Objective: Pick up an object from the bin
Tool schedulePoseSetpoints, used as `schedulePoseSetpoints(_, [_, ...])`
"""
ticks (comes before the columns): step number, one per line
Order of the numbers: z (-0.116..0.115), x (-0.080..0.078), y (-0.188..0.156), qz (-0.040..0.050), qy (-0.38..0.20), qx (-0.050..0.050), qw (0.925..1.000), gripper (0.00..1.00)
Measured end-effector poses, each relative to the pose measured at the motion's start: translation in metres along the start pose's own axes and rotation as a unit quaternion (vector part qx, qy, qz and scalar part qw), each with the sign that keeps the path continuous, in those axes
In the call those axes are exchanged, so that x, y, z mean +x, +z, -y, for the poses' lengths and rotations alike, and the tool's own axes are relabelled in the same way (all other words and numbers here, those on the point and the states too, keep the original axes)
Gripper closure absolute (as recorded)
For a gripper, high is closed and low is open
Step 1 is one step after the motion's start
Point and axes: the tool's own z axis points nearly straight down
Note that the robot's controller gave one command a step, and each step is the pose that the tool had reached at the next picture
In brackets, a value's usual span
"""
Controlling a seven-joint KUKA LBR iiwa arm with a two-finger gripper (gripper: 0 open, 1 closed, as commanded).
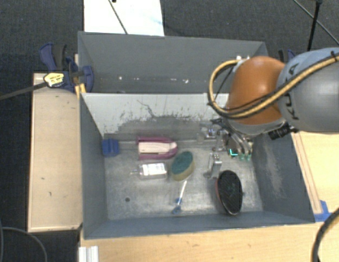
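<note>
**Orange wrist cover (pixel 256 89) above the bin's (pixel 169 64) right side**

Below it the gripper (pixel 214 167) hangs low over the scuffed grey metal floor; whether it is released or clenched cannot be told. Just lower right lies a black oval brush (pixel 229 192), with a green-and-yellow sponge (pixel 182 165) to the left. Around the bin lies dark carpet (pixel 27 15).

In the bin (pixel 95 173), a block (pixel 109 147) lies far left. Right of it is a case (pixel 156 146), with a bottle (pixel 153 171) in front. A sponge (pixel 182 165) sits right of the bottle. A toothbrush (pixel 180 196) lies in front of the sponge. A brush (pixel 229 191) lies further right, and the hand (pixel 214 165) is just behind it.
</note>
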Motion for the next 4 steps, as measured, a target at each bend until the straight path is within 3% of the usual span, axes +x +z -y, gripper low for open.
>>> schedulePoseSetpoints(1, [0.056, 0.046, 0.065, 0.0008, -0.093, 0.001, 0.9957, 0.00])
schedulePoseSetpoints(2, [0.115, 0.062, 0.068, 0.0012, -0.161, 0.001, 0.9870, 0.00])
schedulePoseSetpoints(3, [0.113, 0.061, 0.068, 0.0015, -0.161, 0.000, 0.9869, 1.00])
schedulePoseSetpoints(4, [0.113, 0.061, -0.099, 0.0069, -0.186, 0.003, 0.9824, 1.00])
